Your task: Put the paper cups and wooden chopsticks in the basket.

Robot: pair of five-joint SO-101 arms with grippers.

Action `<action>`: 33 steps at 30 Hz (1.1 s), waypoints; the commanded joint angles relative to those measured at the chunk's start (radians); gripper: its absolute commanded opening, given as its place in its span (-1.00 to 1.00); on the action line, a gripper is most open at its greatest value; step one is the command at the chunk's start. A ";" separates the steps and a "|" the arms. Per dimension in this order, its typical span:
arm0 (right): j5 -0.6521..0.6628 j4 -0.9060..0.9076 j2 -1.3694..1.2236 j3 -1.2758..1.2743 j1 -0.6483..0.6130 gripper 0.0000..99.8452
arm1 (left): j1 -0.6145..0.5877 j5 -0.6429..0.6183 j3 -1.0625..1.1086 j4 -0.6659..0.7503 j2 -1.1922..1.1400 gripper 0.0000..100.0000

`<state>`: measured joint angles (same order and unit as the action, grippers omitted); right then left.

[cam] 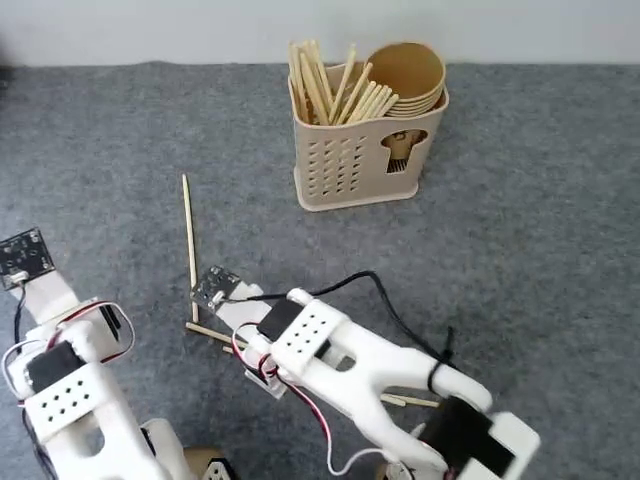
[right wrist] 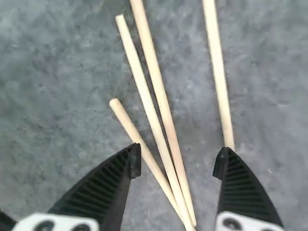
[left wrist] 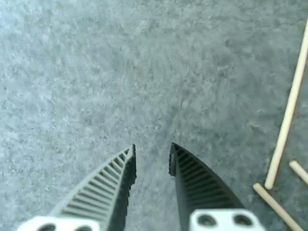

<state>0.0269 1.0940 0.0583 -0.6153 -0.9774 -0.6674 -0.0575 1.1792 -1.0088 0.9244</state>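
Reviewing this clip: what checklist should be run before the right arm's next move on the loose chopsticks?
1. Right gripper open: ok.
2. Loose chopsticks between its jaws: ok, several lie in the gap.
3. One stick singled out: not ok, they lie bunched together.
4. Left gripper out of the way: ok, open over bare mat.
5. Basket upright: ok.
6. Room in the basket for more: cannot tell.

The basket (cam: 350, 165) was beige with rows of perforations; the cups (cam: 408, 72) inside it tan; loose chopsticks (cam: 189, 235) pale wood; carpet (cam: 530, 250) mottled grey.
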 commanded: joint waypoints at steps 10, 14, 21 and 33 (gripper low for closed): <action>0.009 -0.107 -0.133 0.011 -0.031 -0.73 | -0.006 0.043 -0.008 -0.006 -0.094 -0.78; 0.009 -0.150 -0.134 0.009 -0.021 -0.99 | -0.006 0.043 -0.008 -0.006 -0.094 -0.78; 0.037 -0.147 -0.117 0.009 0.036 -0.98 | -0.006 0.043 0.019 0.015 -0.089 -0.78; 0.078 0.067 0.294 0.009 0.171 -0.98 | -0.003 0.041 0.045 0.051 -0.089 -0.78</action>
<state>0.0898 1.1078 0.1964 -0.6153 -0.8408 -0.6674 -0.0269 1.2313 -0.9782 0.8324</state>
